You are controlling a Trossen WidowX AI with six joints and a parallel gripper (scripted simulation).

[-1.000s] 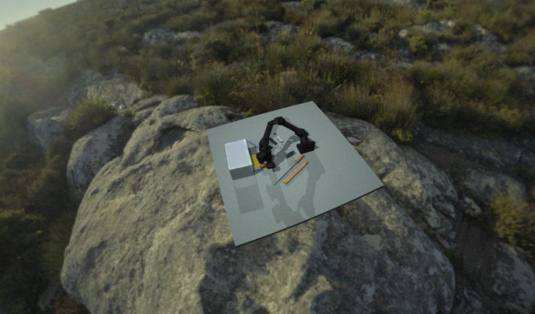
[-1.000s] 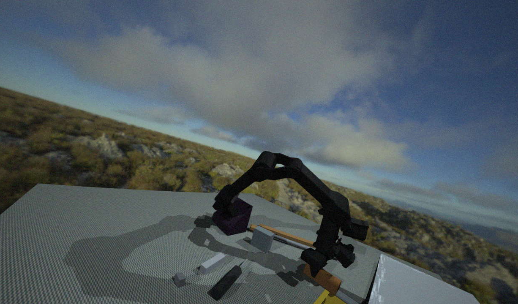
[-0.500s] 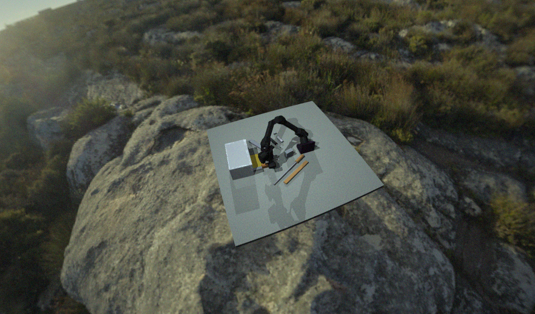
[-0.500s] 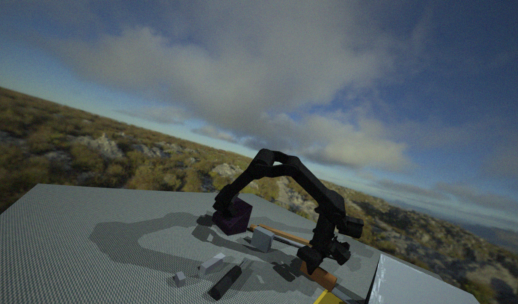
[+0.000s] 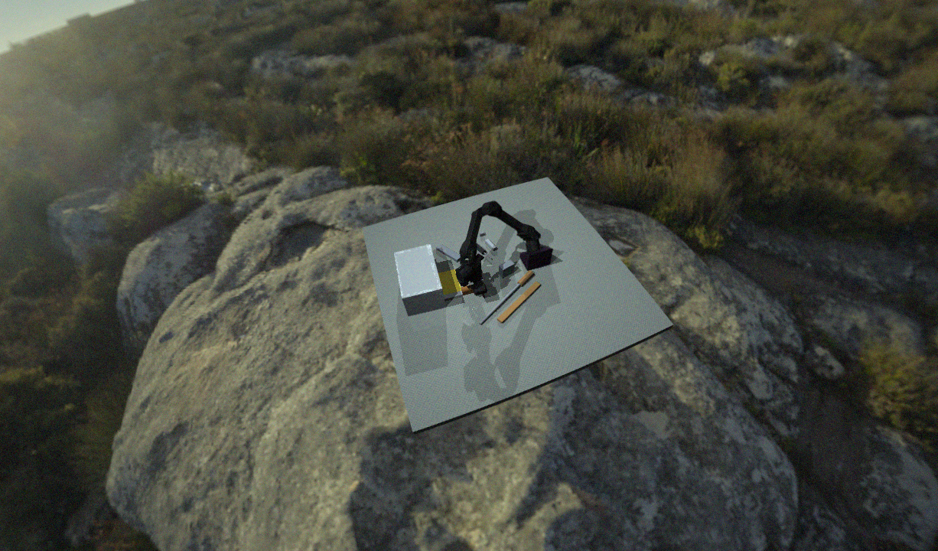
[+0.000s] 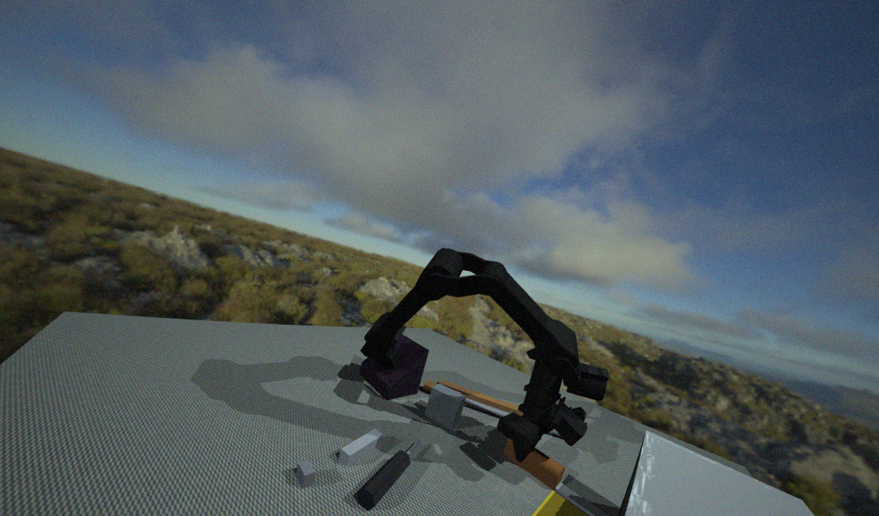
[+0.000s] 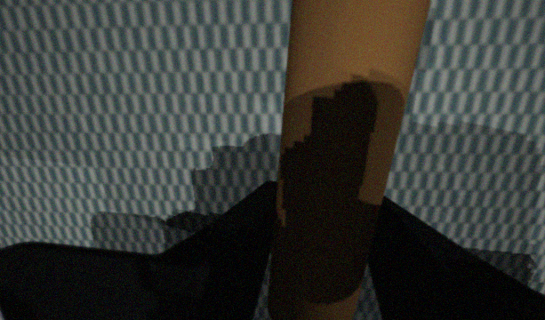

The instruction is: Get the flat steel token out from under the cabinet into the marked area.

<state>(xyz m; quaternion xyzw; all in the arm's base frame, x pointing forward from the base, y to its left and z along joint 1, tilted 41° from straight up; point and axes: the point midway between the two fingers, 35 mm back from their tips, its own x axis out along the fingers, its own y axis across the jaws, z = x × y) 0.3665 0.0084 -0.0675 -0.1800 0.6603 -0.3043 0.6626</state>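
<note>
The black arm (image 5: 471, 236) (image 6: 518, 307) rises from its mount, nearer the top view's right-hand edge of the worktop (image 5: 595, 308) (image 6: 140, 378) (image 7: 121, 89), and bends over a high elbow (image 5: 489, 208) (image 6: 445, 261). Its forearm slopes down toward the opposite, left-hand edge, with the wrist (image 5: 469, 263) (image 6: 542, 385) pointing steeply down. The hand (image 5: 470, 287) (image 6: 531, 450) (image 7: 319, 197) is low, its two dark fingers angled inward and closed on a rounded handle.

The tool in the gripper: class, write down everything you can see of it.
The tool has a smooth, rounded, orange-brown handle, wood-like in look, and a thin grey shaft pointing towards the cabinet. The gripper is closed on the handle, darkened by shadow. The shaft's far end isn't visible.
</note>
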